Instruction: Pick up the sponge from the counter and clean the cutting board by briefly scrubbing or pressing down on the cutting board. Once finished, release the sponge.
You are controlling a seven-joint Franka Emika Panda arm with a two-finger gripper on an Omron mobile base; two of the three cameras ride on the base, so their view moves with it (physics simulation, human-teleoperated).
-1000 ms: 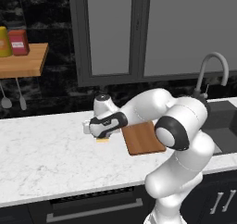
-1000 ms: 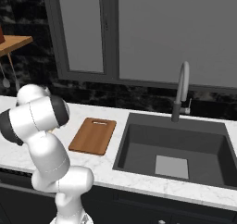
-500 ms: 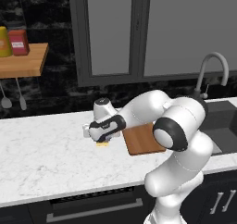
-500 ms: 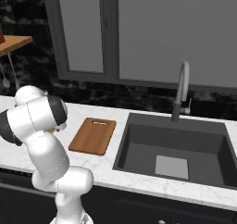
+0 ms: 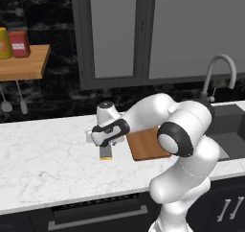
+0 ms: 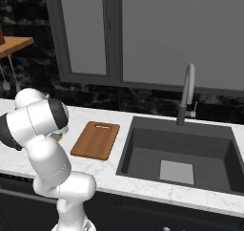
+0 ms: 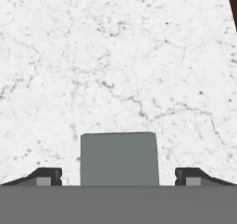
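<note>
Currently logged from my remote station, item by item.

Gripper (image 7: 118, 177): jaws spread wide, one finger tip either side of the sponge with clear gaps, nothing held. I hold it low over the desk with the fingers just opened to let go of the block.

Sponge (image 7: 119, 158): dark grey top facing the hand camera, lying flat on the white marble desk (image 5: 43, 168). From the left base camera its yellow-orange base (image 5: 105, 154) shows just beneath the hand, just beside the left edge of the cutting board.

Cutting board (image 6: 96, 139): reddish-brown, flat on the desk between the sponge and the sink (image 6: 178, 151), bare on top. I judge it already scrubbed.

Arm: elbow folded across the board's near side, hand pointed down at the sponge.

Change against the earlier frames: the hand has come down slightly and the arm has tucked in a little; the sponge has moved down onto the desk, and the board lies where it was.

Step in hand, as I judge it: release of the sponge.
</note>
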